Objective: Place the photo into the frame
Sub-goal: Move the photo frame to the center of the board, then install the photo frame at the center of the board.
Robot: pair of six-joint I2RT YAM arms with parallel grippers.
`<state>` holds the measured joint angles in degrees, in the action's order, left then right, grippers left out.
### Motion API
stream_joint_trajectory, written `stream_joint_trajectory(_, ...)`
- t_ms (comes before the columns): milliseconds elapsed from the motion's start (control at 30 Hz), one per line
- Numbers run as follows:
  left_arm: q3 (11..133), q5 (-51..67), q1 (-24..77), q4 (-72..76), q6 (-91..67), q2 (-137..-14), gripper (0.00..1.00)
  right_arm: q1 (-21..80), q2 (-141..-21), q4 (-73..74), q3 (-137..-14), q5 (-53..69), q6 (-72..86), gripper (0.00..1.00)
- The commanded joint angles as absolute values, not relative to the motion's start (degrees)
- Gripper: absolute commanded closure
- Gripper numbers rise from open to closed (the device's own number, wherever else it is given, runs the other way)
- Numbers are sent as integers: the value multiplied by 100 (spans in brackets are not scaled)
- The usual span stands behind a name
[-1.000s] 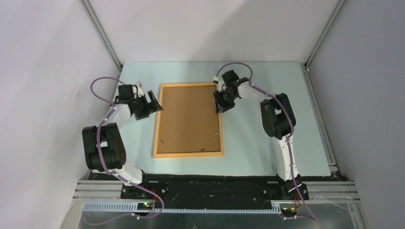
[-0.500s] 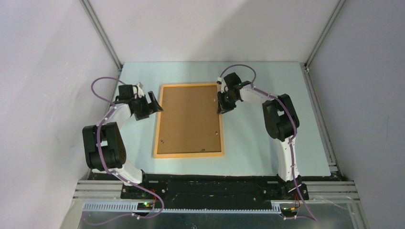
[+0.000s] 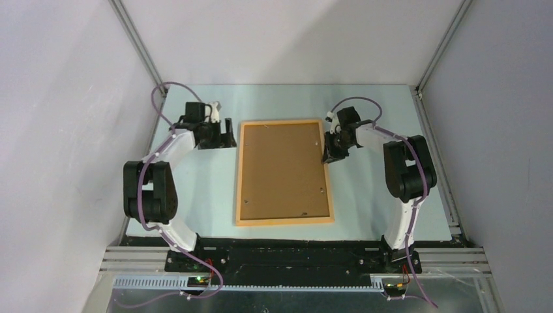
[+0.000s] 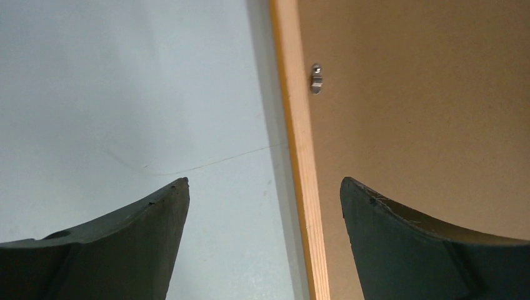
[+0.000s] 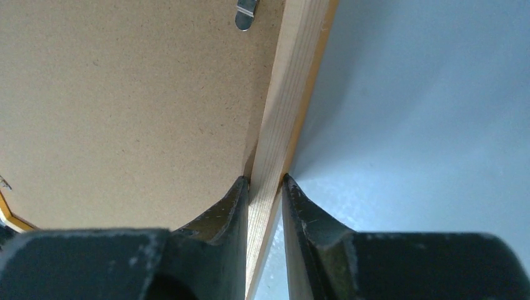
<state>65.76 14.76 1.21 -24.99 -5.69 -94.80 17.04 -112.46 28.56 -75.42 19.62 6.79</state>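
On a pale blue table enclosed by white walls, the frame is clamped by the right gripper; the left gripper is held wide apart.

Frame: the frame slid toward 3 o'clock and slightly toward 6 o'clock, and the backing board went with it.
Right gripper: the right gripper narrowed its jaws onto the frame's right rail and travelled toward 3 o'clock with it.
Left gripper: the left gripper swung toward 2 o'clock and ended near the frame's far-left corner.
Table: more bare table showed at the frame's 9 o'clock side.
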Motion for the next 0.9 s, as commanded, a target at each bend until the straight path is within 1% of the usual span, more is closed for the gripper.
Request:
stream_joint_trajectory(0, 7122, 1086, 781, -2760, -206, -9722, 6, 1484, -10787, 2865, -7099, 2358, 373, 100)
stream_joint_trajectory(200, 7728, 596, 1494, -3036, -220, -10360, 6, 1104, -10678, 2765, -6824, 2655, 353, 100)
stream_joint_trajectory(267, 7864, 203, 1651, -3069, -186, -10551, 7, 1037, -10664, 2726, -6794, 2680, 347, 100)
stream_joint_trajectory(400, 8074, -125, 1763, -3086, -132, -10838, 9, 1002, -10641, 2703, -6768, 2697, 299, 100)
stream_joint_trajectory(867, 8542, -132, 1865, -3171, -144, -11498, 19, 1019, -10783, 2637, -6759, 2759, 272, 100)
